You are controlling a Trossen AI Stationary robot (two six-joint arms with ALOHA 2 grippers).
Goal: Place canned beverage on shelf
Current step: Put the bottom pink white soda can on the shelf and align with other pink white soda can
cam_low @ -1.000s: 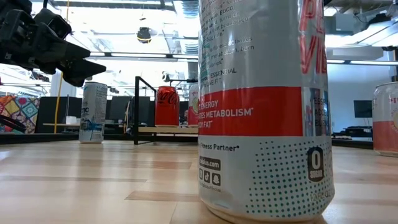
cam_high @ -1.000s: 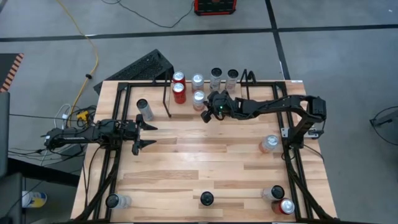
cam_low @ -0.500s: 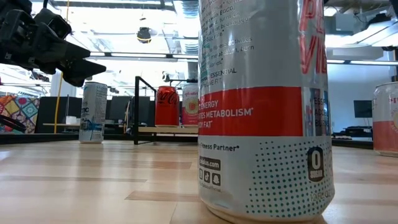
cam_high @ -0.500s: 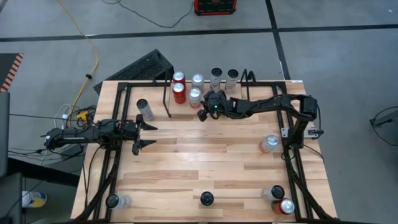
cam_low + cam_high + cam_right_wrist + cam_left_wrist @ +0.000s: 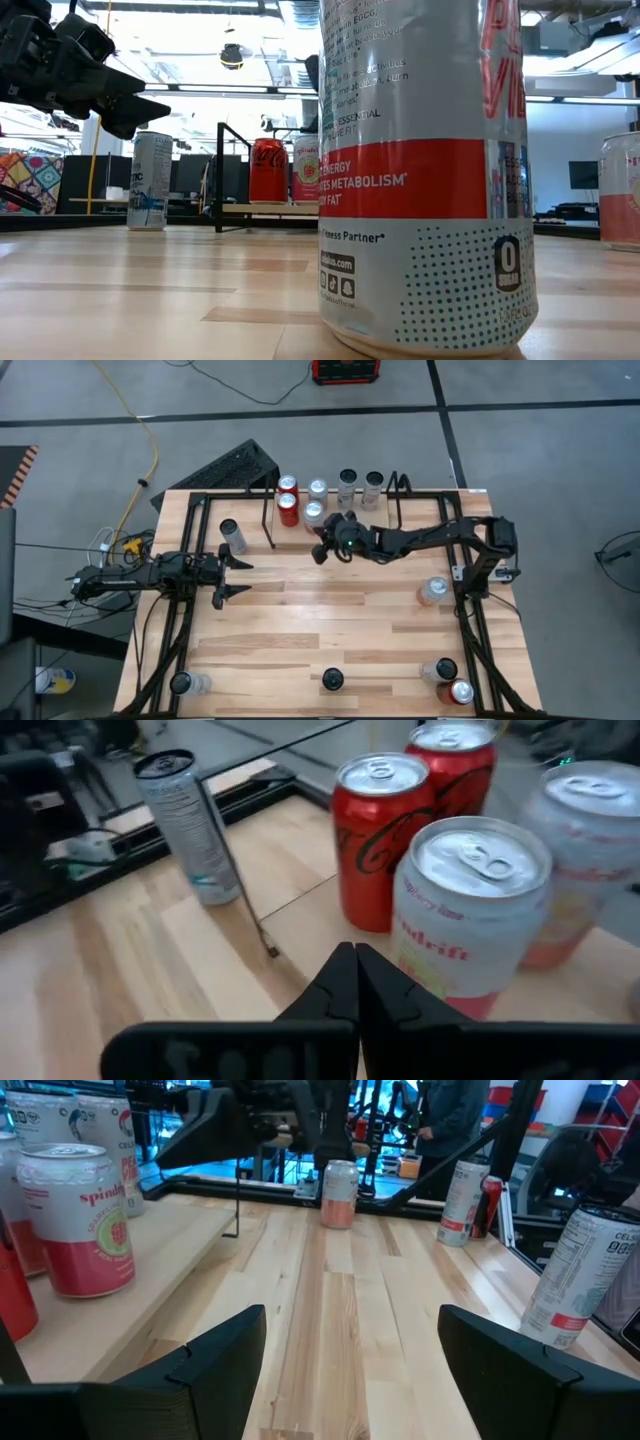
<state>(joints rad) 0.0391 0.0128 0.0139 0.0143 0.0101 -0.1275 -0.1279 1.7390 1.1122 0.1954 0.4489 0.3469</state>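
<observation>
While the right arm hangs by the shelf: step: a pink-and-white can stands on the shelf, placed;
Right gripper: fingers pressed together, holding nothing, just beside that can;
Left gripper: spread wide, empty, waiting over the table's left side;
Next: probably fetch another can; needs open fingers first.

The shelf is a low light-wood board at the worktop's far edge, with looped brackets upright at both ends; six cans stand upright on it; the pink-and-white can stands in the front row just beside a red can.
</observation>
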